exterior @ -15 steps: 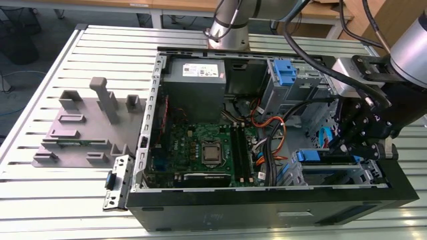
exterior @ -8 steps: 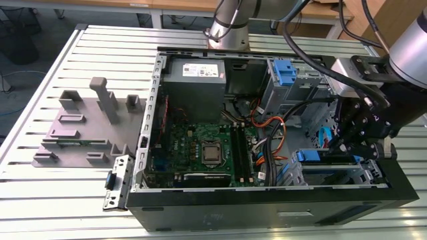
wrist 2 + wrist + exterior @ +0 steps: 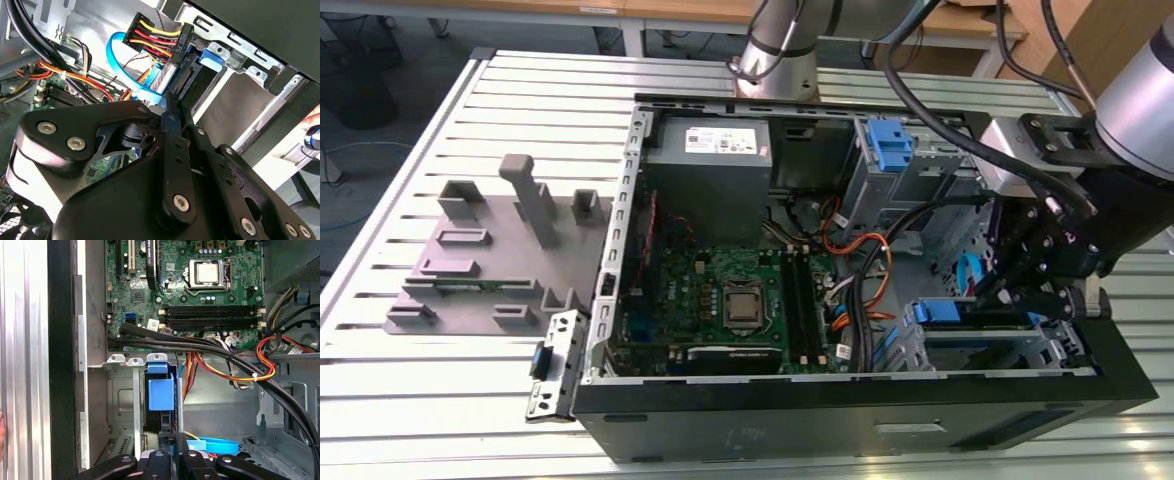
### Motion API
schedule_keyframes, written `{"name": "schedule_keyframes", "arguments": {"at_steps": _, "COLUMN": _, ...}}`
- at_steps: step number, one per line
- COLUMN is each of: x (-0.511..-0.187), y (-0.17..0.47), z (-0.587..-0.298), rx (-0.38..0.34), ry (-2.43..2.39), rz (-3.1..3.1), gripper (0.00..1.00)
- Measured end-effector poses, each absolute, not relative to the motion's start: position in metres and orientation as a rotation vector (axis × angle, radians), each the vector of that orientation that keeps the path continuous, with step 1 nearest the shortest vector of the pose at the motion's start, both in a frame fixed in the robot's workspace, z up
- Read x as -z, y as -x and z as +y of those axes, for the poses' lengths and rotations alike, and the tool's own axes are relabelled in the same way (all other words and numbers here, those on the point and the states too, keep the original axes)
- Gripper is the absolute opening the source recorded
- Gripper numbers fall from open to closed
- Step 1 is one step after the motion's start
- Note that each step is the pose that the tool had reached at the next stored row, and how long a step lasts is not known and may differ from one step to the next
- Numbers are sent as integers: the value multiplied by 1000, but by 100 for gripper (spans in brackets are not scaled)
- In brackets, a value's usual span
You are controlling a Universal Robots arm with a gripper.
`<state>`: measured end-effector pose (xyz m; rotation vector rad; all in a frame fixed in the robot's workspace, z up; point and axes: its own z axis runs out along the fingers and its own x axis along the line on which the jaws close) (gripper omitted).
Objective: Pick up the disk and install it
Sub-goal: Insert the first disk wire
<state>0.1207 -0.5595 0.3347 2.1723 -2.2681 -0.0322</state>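
Standing by the bench (image 3: 440, 400), I see the arm reaching into the open computer case (image 3: 854, 425), its end effector (image 3: 1027, 290) down at the drive bay (image 3: 1067, 350). That bay sits at about 4 o'clock from the motherboard (image 3: 720, 300) in the exterior view.

In the second wrist view the end effector's fingers (image 3: 167, 120) are drawn narrow, nearly together, with their tips right at the disk (image 3: 184, 77). Whether they pinch its edge or only press on it, I can't make out.

The disk stands on edge inside the bay, beside the blue latch (image 3: 212, 55). Its connector edge faces out toward the bundle of coloured power wires (image 3: 150, 37) and the pale blue data cable (image 3: 117, 65).

I judge its long axis to run along the bay slot, roughly from 9 to 3 o'clock in the exterior view, with the connector end at the 3 o'clock side.

To seat it well, the push should go straight along that axis, keeping the disk square to the bay walls so the carrier doesn't bind. The loose cables should stay clear of the fingers and not get trapped.
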Motion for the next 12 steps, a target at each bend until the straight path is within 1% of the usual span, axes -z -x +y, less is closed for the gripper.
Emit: {"name": "schedule_keyframes", "arguments": {"at_steps": 12, "x": -330, "y": -121, "z": -559, "rx": 32, "ry": -2172, "rz": -2268, "gripper": 16}}
